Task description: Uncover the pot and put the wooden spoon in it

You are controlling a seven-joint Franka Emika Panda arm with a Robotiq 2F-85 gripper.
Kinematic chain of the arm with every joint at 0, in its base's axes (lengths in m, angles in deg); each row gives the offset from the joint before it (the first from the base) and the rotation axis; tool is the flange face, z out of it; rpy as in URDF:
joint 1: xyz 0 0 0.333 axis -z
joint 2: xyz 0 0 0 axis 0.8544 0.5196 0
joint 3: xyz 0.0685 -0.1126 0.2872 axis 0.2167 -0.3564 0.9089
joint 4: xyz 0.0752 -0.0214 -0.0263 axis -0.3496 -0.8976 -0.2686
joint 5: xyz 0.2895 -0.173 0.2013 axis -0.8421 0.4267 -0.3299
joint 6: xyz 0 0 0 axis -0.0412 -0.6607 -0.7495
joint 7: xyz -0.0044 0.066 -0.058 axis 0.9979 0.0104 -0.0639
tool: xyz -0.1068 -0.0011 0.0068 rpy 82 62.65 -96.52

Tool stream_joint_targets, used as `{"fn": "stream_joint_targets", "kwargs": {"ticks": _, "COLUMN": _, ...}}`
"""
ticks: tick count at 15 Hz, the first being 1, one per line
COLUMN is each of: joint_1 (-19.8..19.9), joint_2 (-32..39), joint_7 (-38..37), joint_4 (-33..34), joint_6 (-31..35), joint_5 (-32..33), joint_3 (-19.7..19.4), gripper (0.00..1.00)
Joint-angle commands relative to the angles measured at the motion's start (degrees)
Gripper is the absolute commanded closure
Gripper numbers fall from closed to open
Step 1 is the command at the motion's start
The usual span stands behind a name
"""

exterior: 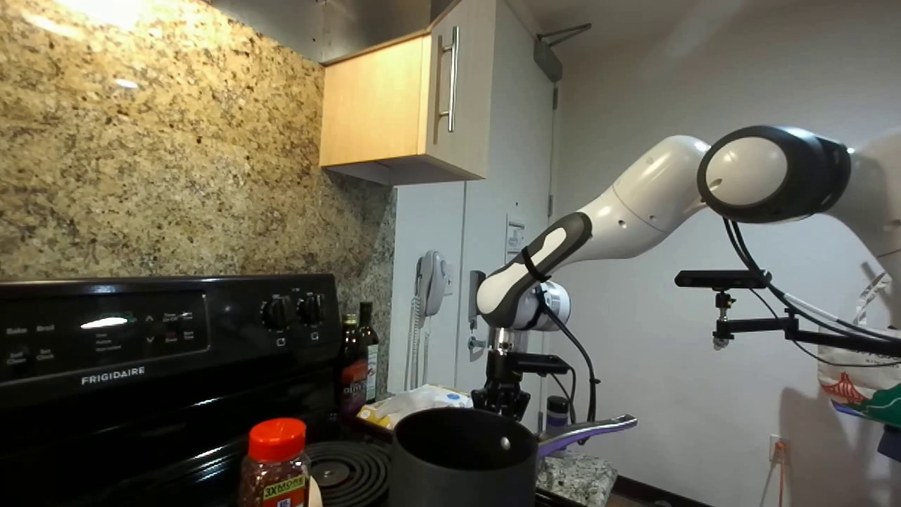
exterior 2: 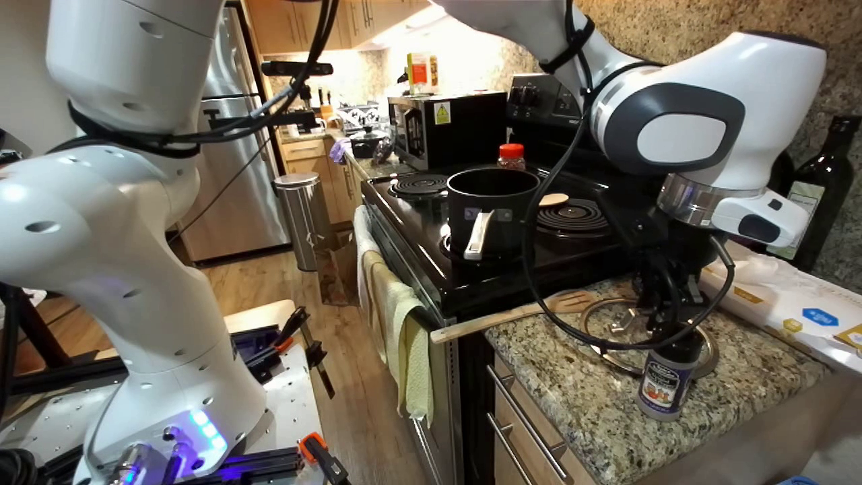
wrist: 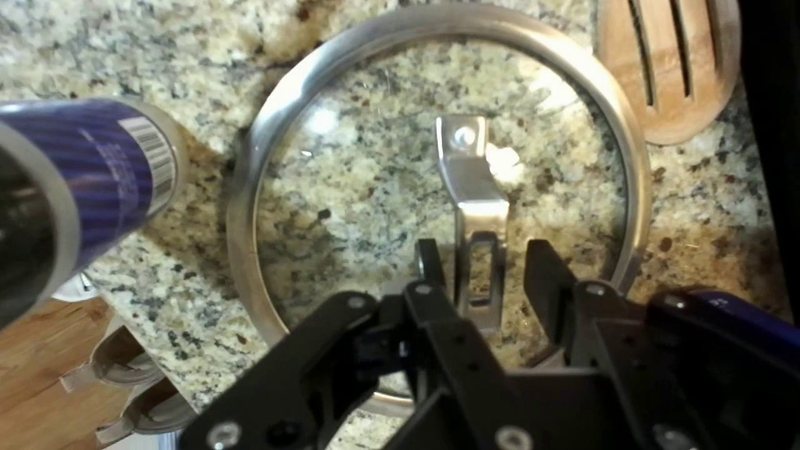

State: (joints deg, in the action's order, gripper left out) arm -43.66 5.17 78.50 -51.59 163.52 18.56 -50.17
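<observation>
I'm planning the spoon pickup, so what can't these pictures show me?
Pot: base cut off by the bottom edge in an exterior view; inside floor hidden by the near wall in both exterior views.
Wooden spoon: handle cut off by the top edge, wrist view.
Lid: lower part partly hidden behind the gripper, wrist view.
Bottle: cap cut off by the left edge, wrist view.

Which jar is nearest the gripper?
The black-capped jar, purple-labelled, standing on the counter beside the lid; the red-capped jar is farther off, beyond the pot.
</observation>
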Motion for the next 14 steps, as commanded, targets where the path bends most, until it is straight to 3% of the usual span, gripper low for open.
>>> {"fn": "stream_joint_targets", "kwargs": {"ticks": 1, "joint_1": 1.23, "joint_2": -1.26, "joint_7": 0.47, "joint_4": 1.15, "joint_6": -0.71, "joint_5": -0.2, "joint_3": 1.72, "gripper": 0.28}}
{"fn": "stream_joint_targets", "kwargs": {"ticks": 5, "joint_1": 0.32, "joint_2": -7.24, "joint_7": 1.45, "joint_4": 0.11, "joint_6": -0.61, "joint_5": 0.56, "joint_3": 2.41, "gripper": 0.02}}
{"fn": "stream_joint_targets", "kwargs": {"ticks": 10, "joint_1": -2.15, "joint_2": -20.04, "joint_7": -1.09, "joint_4": -4.25, "joint_6": -7.27, "joint_5": 6.04, "joint_3": 1.06, "gripper": 0.0}}
{"fn": "stream_joint_targets", "kwargs": {"ticks": 14, "joint_1": -3.85, "joint_2": -30.89, "joint_7": -6.25, "joint_4": -11.63, "joint_6": -14.08, "joint_5": 11.72, "joint_3": 0.73, "gripper": 0.0}}
